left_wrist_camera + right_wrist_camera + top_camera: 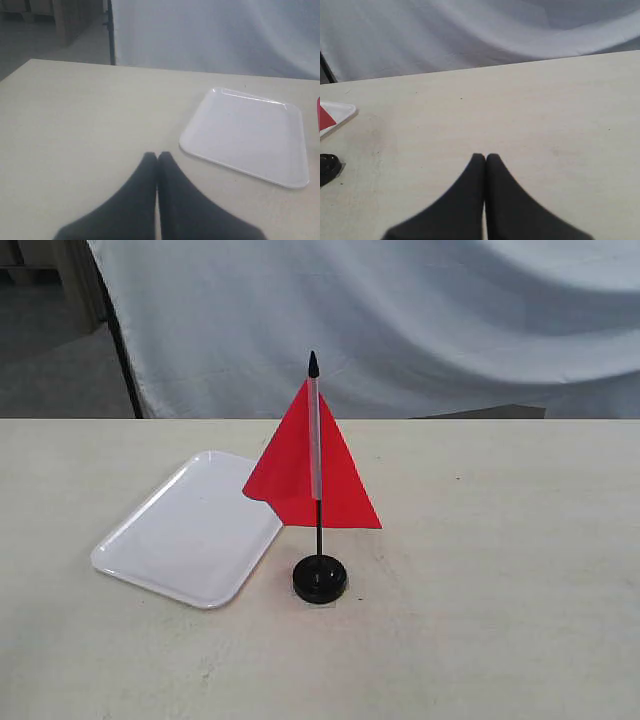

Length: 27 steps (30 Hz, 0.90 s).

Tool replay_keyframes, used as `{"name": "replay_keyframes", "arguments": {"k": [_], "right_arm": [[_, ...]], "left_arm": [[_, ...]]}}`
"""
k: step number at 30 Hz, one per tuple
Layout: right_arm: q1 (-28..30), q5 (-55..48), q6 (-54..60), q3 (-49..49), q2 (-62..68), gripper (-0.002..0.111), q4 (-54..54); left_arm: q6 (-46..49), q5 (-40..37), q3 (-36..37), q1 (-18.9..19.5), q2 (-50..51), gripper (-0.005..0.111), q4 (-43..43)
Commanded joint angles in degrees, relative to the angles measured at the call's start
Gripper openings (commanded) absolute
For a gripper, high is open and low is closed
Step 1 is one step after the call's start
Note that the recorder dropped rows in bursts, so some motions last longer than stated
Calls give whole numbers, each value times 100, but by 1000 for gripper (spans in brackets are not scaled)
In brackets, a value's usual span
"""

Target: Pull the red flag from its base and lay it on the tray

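Observation:
The red flag (300, 465) stands upright on its black stick in the round black base (320, 579), near the middle of the table in the exterior view. The white tray (190, 530) lies flat just left of the base with nothing on it. Neither gripper shows in the exterior view. In the left wrist view my left gripper (158, 156) is shut with nothing in it, over bare table short of the tray (250, 135); a sliver of the red flag (318, 114) shows at the frame edge. My right gripper (485, 157) is shut and holds nothing, well apart from the base (327, 166).
A pale cloth backdrop (400, 320) hangs behind the table's far edge. A dark pole (120, 350) stands at the back left. The table surface (500, 590) is bare on the right side.

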<state>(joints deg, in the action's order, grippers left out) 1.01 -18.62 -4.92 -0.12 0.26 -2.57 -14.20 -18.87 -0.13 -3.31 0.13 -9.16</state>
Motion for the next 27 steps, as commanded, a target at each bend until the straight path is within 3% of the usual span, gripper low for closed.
{"name": "replay_keyframes", "arguments": {"k": [1,17,23,27], "right_arm": [[-5,373,25,12,-26,0,1],[-5,3540,-134,12,-26,0,1],[-5,4262,-2522,12,-26,0,1],[-5,4960,-2411,12,-26,0,587]], "left_arm": [[28,31,13,-22,-13,0,1],[28,31,13,-22,-13,0,1],[28,31,13,-22,-13,0,1],[28,31,13,-22,-13,0,1]]}}
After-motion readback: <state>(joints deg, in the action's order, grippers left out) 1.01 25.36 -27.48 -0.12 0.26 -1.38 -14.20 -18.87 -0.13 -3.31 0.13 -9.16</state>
